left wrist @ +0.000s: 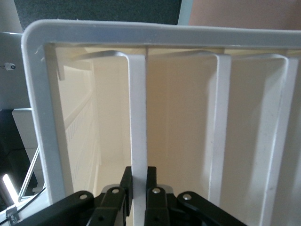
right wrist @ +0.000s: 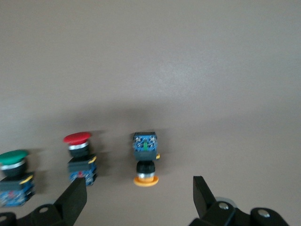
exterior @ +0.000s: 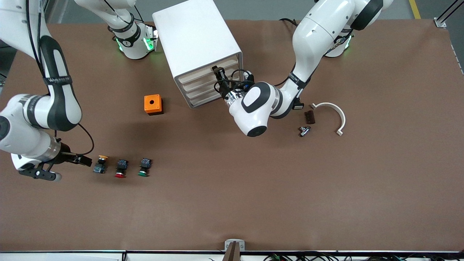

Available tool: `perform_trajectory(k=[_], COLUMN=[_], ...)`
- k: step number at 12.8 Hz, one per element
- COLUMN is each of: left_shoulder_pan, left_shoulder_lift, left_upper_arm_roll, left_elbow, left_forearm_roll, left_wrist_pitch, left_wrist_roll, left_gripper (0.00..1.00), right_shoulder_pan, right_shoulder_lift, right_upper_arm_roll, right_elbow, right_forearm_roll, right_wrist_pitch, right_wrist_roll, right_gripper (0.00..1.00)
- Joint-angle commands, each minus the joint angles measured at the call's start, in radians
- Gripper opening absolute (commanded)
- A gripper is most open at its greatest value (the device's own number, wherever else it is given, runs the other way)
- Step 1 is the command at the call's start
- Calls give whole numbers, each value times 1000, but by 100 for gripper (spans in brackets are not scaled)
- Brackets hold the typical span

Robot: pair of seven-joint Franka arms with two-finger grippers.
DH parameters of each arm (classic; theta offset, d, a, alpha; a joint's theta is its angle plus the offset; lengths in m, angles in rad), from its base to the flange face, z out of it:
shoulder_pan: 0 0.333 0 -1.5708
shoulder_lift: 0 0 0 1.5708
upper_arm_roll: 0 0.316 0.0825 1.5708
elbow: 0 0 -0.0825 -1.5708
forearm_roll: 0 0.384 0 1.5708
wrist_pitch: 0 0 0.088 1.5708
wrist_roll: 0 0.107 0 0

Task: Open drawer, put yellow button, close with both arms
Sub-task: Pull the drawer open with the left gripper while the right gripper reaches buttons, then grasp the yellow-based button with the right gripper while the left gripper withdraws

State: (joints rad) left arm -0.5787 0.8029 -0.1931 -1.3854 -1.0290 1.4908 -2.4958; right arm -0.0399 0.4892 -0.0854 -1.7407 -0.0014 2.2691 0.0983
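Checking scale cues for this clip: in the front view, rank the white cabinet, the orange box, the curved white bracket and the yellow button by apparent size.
1. White cabinet, by far the largest.
2. Curved white bracket, wider in span but thin.
3. Orange box, more compact; the order of these two is arguable.
4. Yellow button, smallest.

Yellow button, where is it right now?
In the front view the yellow button sits on the table toward the right arm's end, beside the red button, with the right claw open right next to it.

Left gripper [exterior: 218, 74]: fingertips visible on either side of a white slat of the cabinet [exterior: 197, 43] front; right gripper [right wrist: 138, 197]: finger bases cut by frame edge
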Motion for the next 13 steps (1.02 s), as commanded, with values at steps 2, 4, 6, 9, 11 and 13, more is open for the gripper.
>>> perform_trajectory(k=[2, 4, 6, 9, 11, 13], left_shoulder_pan=[134, 196, 217, 226, 253, 284], left_shoulder_lift=[-7, -2, -5, -4, -7, -11], left_upper_arm_roll=[4, 4, 3, 4, 3, 3], left_elbow=[38, 46, 55, 75, 74, 80], left_forearm_roll=[-33, -36, -37, -39, -40, -36], left_wrist_pitch=[-12, -7, -3, -4, -12, -18], left_wrist_roll=[95, 194, 239, 238, 238, 238], left_gripper=[0, 0, 1, 16, 65, 85], right_shoulder_pan=[-17, -18, -18, -21, -25, -23], right_shoulder_lift=[58, 100, 132, 157, 163, 163], right_upper_arm_roll=[19, 19, 19, 19, 19, 19], right_elbow=[-28, -33, -45, -62, -76, -77], right_forearm_roll=[14, 14, 14, 12, 14, 14], right_wrist_pitch=[114, 173, 242, 297, 331, 326], right_wrist_roll=[-29, -31, -38, -64, -80, -80], right_gripper=[100, 100, 100, 95, 80, 61])
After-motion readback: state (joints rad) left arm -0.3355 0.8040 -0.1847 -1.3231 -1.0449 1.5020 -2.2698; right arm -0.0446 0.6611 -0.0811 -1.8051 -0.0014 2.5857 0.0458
